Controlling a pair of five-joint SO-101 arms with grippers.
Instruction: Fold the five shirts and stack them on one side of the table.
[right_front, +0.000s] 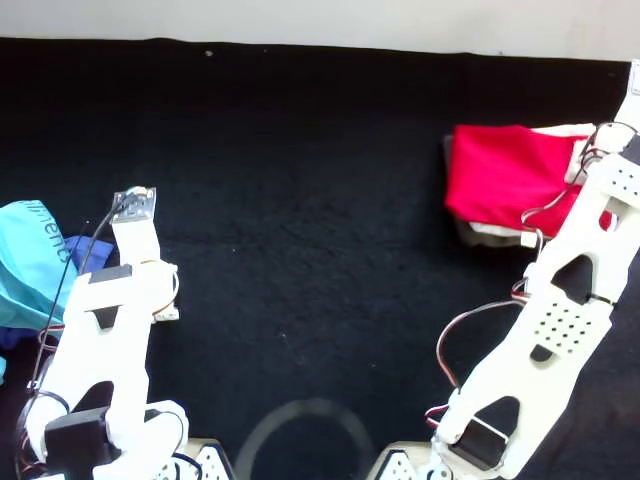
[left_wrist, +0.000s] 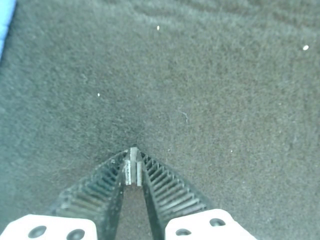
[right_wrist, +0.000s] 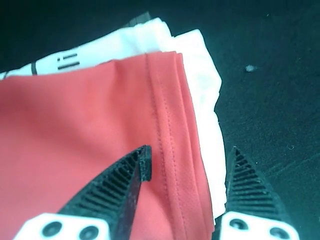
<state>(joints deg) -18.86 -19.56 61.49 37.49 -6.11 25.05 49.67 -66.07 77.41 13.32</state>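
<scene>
Black cloth-covered desk (right_front: 320, 180), seen from above, dark from the pale wall to the near edge.

Two white arms rooted at the near edge. Right arm (right_front: 560, 320) stretched far forward and angled to the desk's right side, its wrist over the right end of a shirt stack. Left arm (right_front: 100, 340) bent shorter, wrist above bare cloth near the left side, just beside a loose heap of clothes.

At the left edge, that heap, unfolded: a teal shirt (right_front: 30, 260) bunched on top, a blue shirt (right_front: 88, 252) poking out from under it toward the left arm.

On the right side, toward the far edge, the folded stack: red shirt (right_front: 500, 175) on top, white shirt (right_front: 495, 230) under it and showing along the near and far edges, a grey edge (right_front: 463, 233) at the very bottom.

From the right wrist, the same red shirt (right_wrist: 75, 140) close up, stitched hem running along its folded edge, white shirt (right_wrist: 200, 85) sticking out past it.

Right fingers (right_wrist: 125, 185) spread wide apart and gripping nothing, one above the red cloth, the other beyond the white edge, the hem between them; contact with the cloth impossible to tell.

Left fingers (left_wrist: 132, 167) pressed together, empty, tips pointed down at the bare desk.
</scene>
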